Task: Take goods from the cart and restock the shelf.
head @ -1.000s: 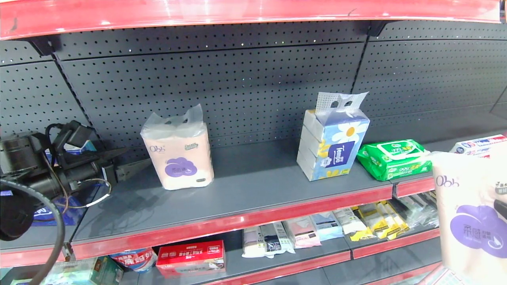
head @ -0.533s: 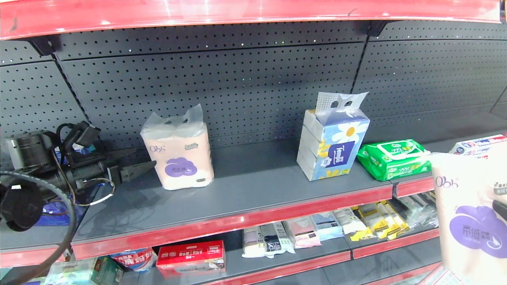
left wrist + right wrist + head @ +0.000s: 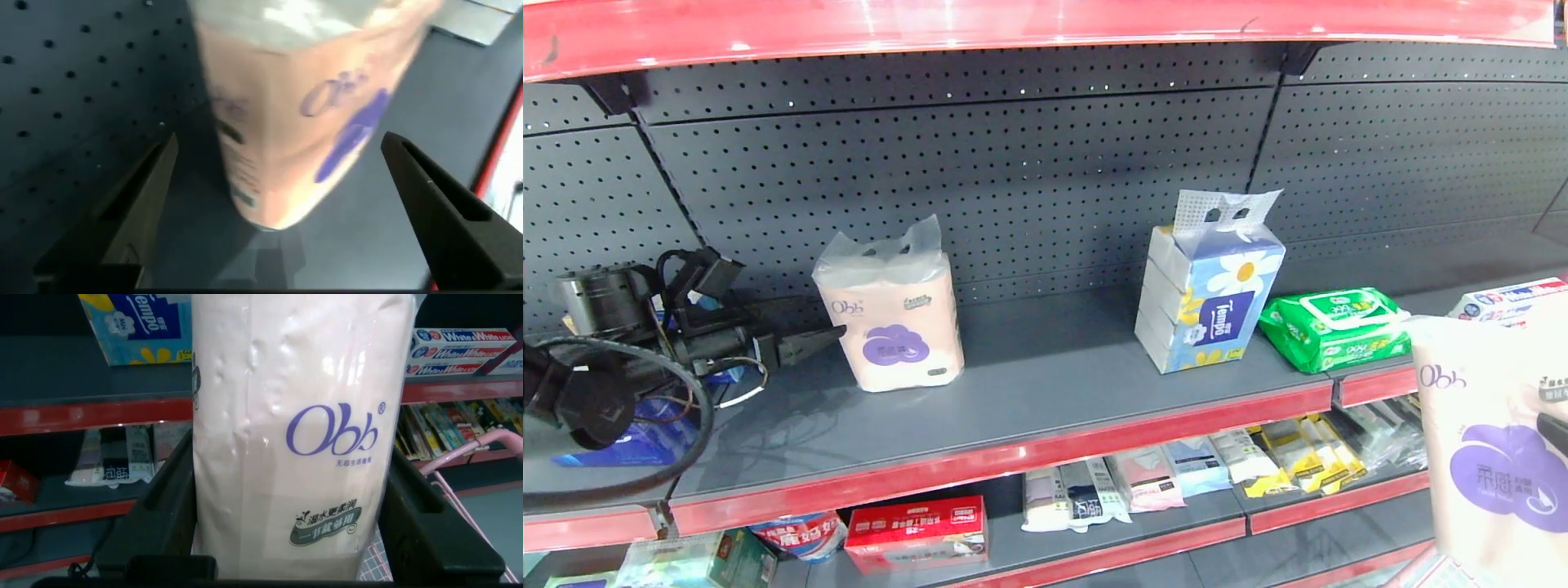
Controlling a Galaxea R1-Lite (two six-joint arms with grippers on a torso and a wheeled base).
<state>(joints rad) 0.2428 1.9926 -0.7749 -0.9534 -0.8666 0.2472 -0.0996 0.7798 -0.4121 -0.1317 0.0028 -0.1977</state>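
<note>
On the grey shelf [image 3: 1045, 392] stands one peach roll pack [image 3: 890, 327], with the left gripper [image 3: 278, 145] spread wide by it. The right gripper [image 3: 286, 465] pinches a second pack [image 3: 1494, 457].

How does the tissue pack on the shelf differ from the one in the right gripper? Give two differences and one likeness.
The shelf pack stands on the grey shelf; the held pack is in the air in front of its right part. The held pack is clamped in the right gripper; the shelf pack stands free between the fingers of the open left gripper. Both have a peach wrap with a purple mark.
</note>
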